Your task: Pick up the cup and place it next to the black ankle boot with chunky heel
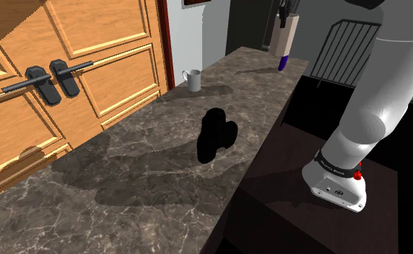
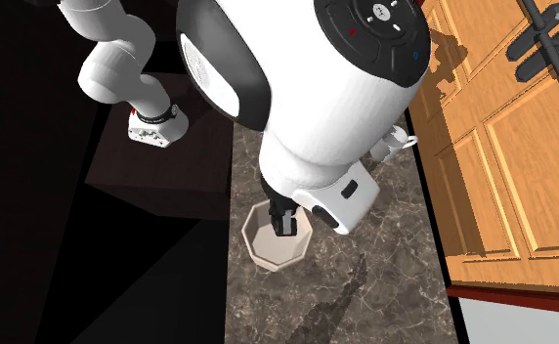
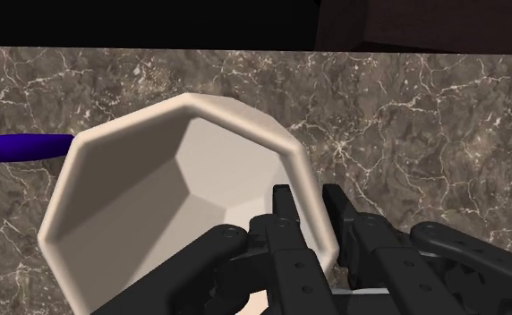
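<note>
**A:** Gripper status?

**B:** The gripper (image 3: 308, 201) is clamped on the cup (image 3: 156, 206). The fingers (image 3: 285, 224) straddle the rim, one inside and one outside, with the wall pinched between them.

**A:** Which cup is that?

**B:** The beige faceted one, open end up and empty. A blue stick-shaped thing (image 3: 21, 146) stands on the counter (image 1: 125, 173) just beside it.

**A:** Where is the cup on the counter?

**B:** At the far corner in the shoulder view, near the edge. I can't tell whether its base touches the surface.

**A:** And the boot?

**B:** The black boot (image 1: 216, 135) stands mid-counter, well apart from the cup. A grey mug (image 1: 193, 80) with a handle sits beyond the boot, on the side toward the wooden door (image 1: 89, 50).
</note>
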Tool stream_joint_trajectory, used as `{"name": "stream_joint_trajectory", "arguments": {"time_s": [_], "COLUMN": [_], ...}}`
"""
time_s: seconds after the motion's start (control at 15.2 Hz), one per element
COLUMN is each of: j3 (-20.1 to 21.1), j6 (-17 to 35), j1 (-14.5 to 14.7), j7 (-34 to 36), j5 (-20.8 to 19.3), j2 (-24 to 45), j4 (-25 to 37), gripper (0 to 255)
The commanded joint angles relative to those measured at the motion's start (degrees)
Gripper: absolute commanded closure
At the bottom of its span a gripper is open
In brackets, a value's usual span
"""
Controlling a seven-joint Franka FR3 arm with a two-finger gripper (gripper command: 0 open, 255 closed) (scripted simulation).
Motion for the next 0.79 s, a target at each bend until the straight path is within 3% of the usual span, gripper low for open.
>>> {"name": "stream_joint_trajectory", "arguments": {"time_s": [0.0, 0.73], "j3": [-0.1, -0.6], "j6": [-1.8, -12.1], "j1": [-0.3, -2.7], "j7": [-0.4, -2.6], "j5": [0.2, 2.4], "j2": [0.4, 5.2], "j4": [2.2, 17.1], "gripper": [255, 255]}}
